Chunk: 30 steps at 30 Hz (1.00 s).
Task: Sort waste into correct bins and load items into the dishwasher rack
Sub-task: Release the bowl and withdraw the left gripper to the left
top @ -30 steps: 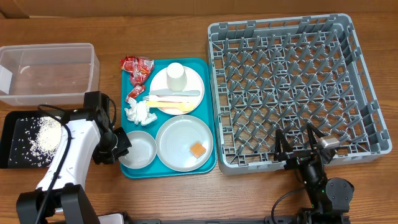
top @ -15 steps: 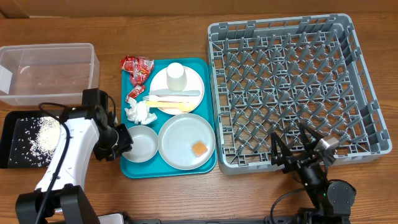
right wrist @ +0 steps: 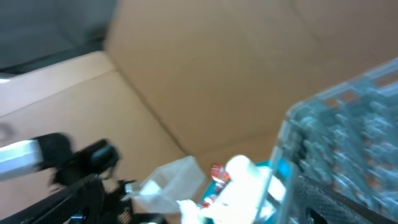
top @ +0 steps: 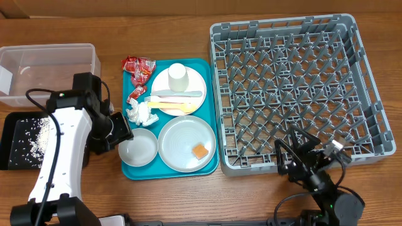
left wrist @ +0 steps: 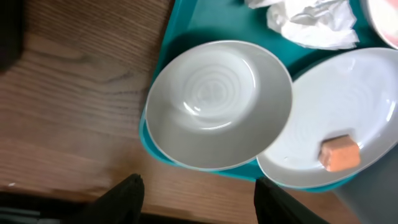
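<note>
The left end effector hangs over the desk with its fingers spread and nothing between them. The small grey bowl sits just ahead of them on the corner of the teal tray. Ahead and to its right lies the round grey plate, its rim tucked under the bowl's edge and carrying the orange food cube. The crumpled napkin lies farther ahead. The right end effector is also spread wide and empty — it is raised at the near wall of the dishwasher rack, which stretches away beyond it.
</note>
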Each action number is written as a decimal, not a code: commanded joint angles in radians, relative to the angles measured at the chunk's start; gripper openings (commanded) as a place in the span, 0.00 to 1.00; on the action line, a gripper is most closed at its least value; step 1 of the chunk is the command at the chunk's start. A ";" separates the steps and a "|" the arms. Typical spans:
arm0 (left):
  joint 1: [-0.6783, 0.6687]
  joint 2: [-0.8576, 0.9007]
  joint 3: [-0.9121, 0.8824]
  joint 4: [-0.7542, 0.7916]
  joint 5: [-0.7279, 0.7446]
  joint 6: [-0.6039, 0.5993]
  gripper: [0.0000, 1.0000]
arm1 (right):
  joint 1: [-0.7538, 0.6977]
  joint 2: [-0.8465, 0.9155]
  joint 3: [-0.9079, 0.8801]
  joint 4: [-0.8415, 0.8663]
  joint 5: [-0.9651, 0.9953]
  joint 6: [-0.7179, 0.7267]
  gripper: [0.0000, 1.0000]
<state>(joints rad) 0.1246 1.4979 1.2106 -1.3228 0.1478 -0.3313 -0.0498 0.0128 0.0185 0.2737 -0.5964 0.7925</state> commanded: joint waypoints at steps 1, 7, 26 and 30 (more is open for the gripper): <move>0.000 0.003 0.098 -0.043 -0.005 0.031 0.61 | 0.007 -0.010 0.012 0.057 -0.052 0.080 1.00; 0.000 -0.071 0.277 -0.135 0.000 0.032 0.63 | 0.006 -0.010 0.125 0.001 -0.035 0.080 1.00; 0.264 -0.362 0.412 -0.182 -0.192 -0.111 1.00 | 0.007 0.394 0.735 -0.446 0.024 -0.069 1.00; 0.316 -0.353 0.412 -0.192 -0.201 -0.111 1.00 | 0.029 0.546 0.900 -0.564 -0.013 -0.130 1.00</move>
<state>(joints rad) 0.4080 1.1393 1.6131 -1.5078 -0.0349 -0.4206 -0.0429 0.4797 0.8112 -0.2596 -0.5808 0.7441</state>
